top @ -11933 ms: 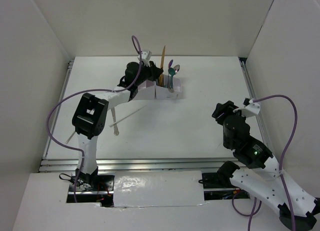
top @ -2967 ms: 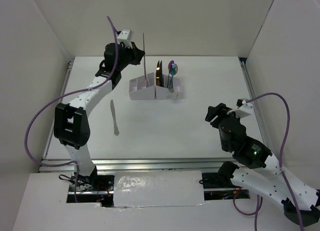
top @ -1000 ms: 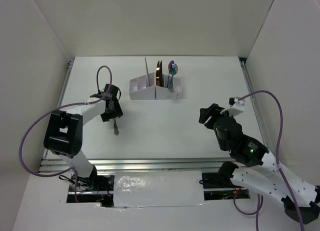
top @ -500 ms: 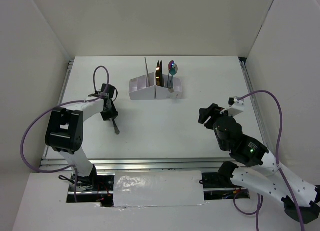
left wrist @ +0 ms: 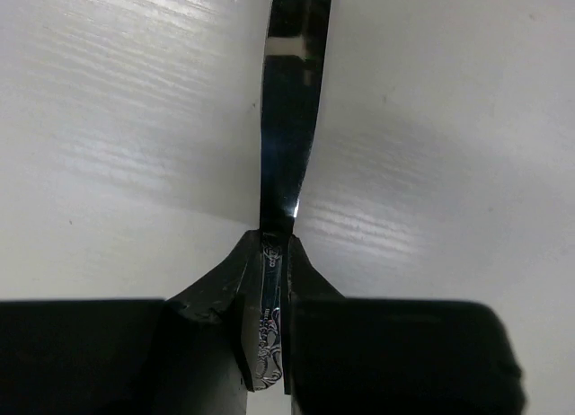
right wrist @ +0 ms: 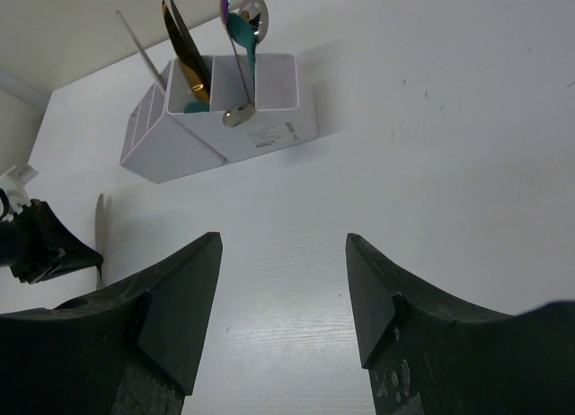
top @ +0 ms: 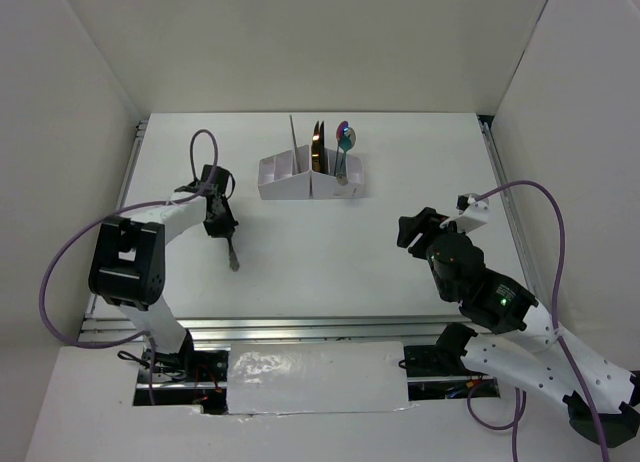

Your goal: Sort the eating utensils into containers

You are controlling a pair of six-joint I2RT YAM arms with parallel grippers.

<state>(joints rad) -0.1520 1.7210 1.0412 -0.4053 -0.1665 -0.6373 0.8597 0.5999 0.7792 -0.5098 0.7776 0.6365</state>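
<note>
A silver knife (top: 231, 254) lies on the white table at the left. My left gripper (top: 221, 230) is shut on its patterned handle (left wrist: 269, 318), and the blade (left wrist: 289, 119) runs away from the fingers. The white container (top: 306, 186) stands at the back centre. It holds a thin silver stick (top: 292, 140), a gold-handled piece (top: 317, 148) and an iridescent spoon (top: 345, 136). The right wrist view shows the container (right wrist: 269, 128), a teal spoon (right wrist: 239, 29) in it and the knife (right wrist: 99, 219). My right gripper (right wrist: 283, 253) hangs open above bare table at the right (top: 412, 229).
White walls close in the table on the left, back and right. A metal rail (top: 300, 327) runs along the near edge, in front of the arm bases. A purple cable (top: 205, 147) loops over the left arm.
My left gripper's jaws have closed onto the knife's handle, and the wrist has moved from the container down to the knife. The right arm has moved a little to the left, and the thin silver stick now stands in the container, where the gold-handled piece sits lower.
</note>
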